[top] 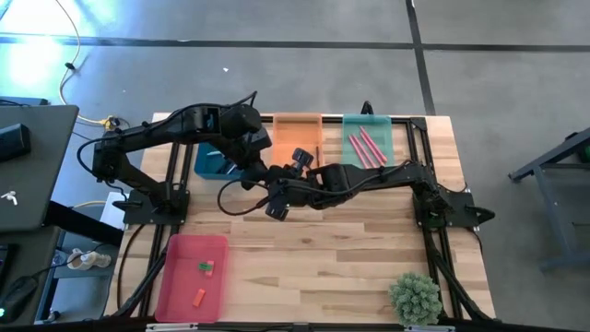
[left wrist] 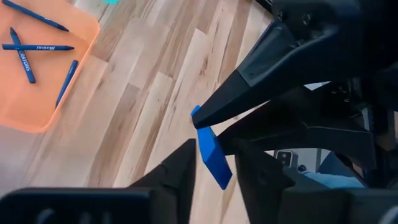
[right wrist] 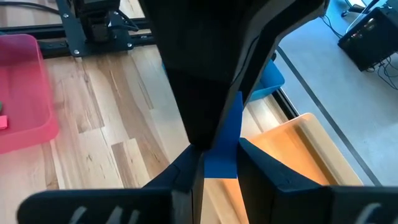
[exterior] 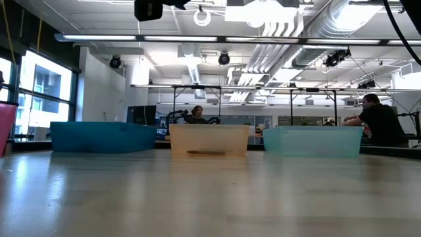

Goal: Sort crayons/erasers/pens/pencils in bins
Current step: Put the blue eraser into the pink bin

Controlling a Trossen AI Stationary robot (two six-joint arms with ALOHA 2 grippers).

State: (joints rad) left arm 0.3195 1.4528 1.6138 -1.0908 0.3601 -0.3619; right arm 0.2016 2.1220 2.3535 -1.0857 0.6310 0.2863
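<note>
Blue eraser [left wrist: 211, 155] sits pinched at once by my left gripper [left wrist: 214, 171] and right gripper [right wrist: 214, 163], held mid-air over the table [top: 350, 249] between teal bin and orange bin [top: 297, 129]. I judge a handover: its long axis runs along both finger pairs, and the pink-red bin [top: 189, 277] with the other erasers lies on the left arm's side

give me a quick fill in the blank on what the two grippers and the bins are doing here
Both the left gripper and the right gripper pinch one ____ eraser between them.
The dark blue crayons lie in the ____ bin.
The long pink-red sticks lie in the ____ bin.
Small erasers lie in the ____ bin.

Missing words: blue; orange; mint green; pink-red
</note>
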